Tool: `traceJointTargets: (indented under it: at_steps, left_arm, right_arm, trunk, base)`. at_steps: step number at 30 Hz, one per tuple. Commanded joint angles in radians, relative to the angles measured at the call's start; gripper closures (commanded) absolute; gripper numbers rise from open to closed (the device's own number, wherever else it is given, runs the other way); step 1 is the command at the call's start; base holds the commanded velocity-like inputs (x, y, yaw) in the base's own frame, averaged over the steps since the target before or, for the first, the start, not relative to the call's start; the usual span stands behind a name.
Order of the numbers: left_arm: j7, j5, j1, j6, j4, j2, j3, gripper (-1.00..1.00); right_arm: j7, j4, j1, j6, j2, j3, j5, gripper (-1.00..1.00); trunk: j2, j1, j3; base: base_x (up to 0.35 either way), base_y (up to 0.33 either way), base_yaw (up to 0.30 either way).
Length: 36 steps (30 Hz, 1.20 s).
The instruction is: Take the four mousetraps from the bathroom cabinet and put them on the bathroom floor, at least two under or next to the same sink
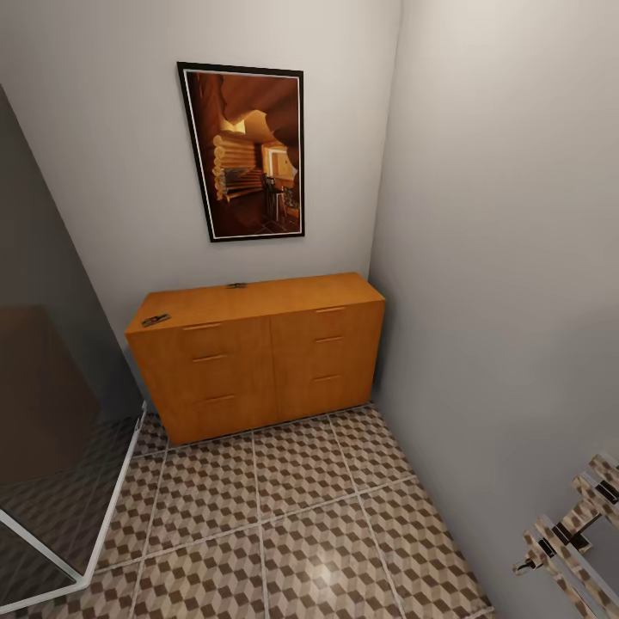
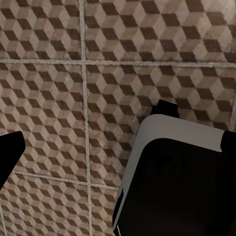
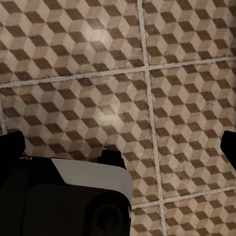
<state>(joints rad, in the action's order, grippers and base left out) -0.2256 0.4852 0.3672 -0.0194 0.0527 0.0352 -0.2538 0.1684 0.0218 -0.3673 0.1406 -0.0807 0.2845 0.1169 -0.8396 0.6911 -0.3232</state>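
Note:
The orange-brown cabinet [image 1: 258, 357] stands against the far wall, with all its drawers shut. Two mousetraps lie on its top, one near the left front corner [image 1: 156, 320] and one at the back edge [image 1: 236, 285]. Both are small and dark from here. The cube-patterned bathroom floor [image 1: 292, 524] stretches from me to the cabinet. A metal rack [image 1: 572, 533] hangs low at the right. In the right wrist view, my right gripper [image 3: 118, 142] is open over bare tiles, its fingertips [image 3: 11, 142] far apart. My left gripper [image 2: 118, 147] points at the floor, one dark finger [image 2: 10, 152] wide to the side. The sink is out of view.
A glass partition with a white frame [image 1: 103, 507] stands at the left. A grey wall [image 1: 507, 301] closes the right side, leaving a narrow tiled lane to the cabinet. A framed picture [image 1: 245, 150] hangs above it. My own white and black body [image 2: 182, 182] shows under both wrists.

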Motion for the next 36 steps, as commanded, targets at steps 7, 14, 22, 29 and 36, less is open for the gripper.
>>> traceJointTargets:
  at_steps: [7, 14, 22, 29, 36]
  left_arm:
    - [-0.001, 0.007, 0.001, -0.002, 0.001, 0.0, -0.008, -1.0]
    - [-0.001, 0.007, 0.001, -0.002, 0.001, 0.0, -0.008, -1.0]
    - [-0.001, 0.007, 0.001, -0.002, 0.001, 0.0, -0.008, -1.0]
    - [-0.001, 0.007, 0.001, -0.002, 0.001, 0.0, -0.008, -1.0]
    - [-0.001, 0.007, 0.001, -0.002, 0.001, 0.0, -0.008, -1.0]
  right_arm:
    - [0.002, 0.002, -0.002, 0.005, -0.001, 0.009, 0.01, -1.0]
    - [0.002, 0.003, -0.001, 0.005, -0.001, 0.009, 0.01, -1.0]
    - [0.002, 0.003, -0.001, 0.005, -0.001, 0.009, 0.01, -1.0]
    - [0.003, 0.001, -0.002, 0.005, -0.001, 0.01, 0.009, -1.0]
    - [0.003, 0.001, -0.001, 0.005, -0.002, 0.011, 0.005, -1.0]
  trunk:
    - [-0.001, 0.0, -0.001]
    - [-0.001, 0.0, -0.001]
    - [-0.001, 0.0, -0.001]
    - [-0.001, 0.0, -0.001]
    - [-0.001, 0.0, -0.001]
  base:
    - [0.0, 0.0, 0.0]
    - [0.0, 0.0, 0.0]
    - [0.0, 0.0, 0.0]
    - [0.0, 0.0, 0.0]
    - [0.0, 0.0, 0.0]
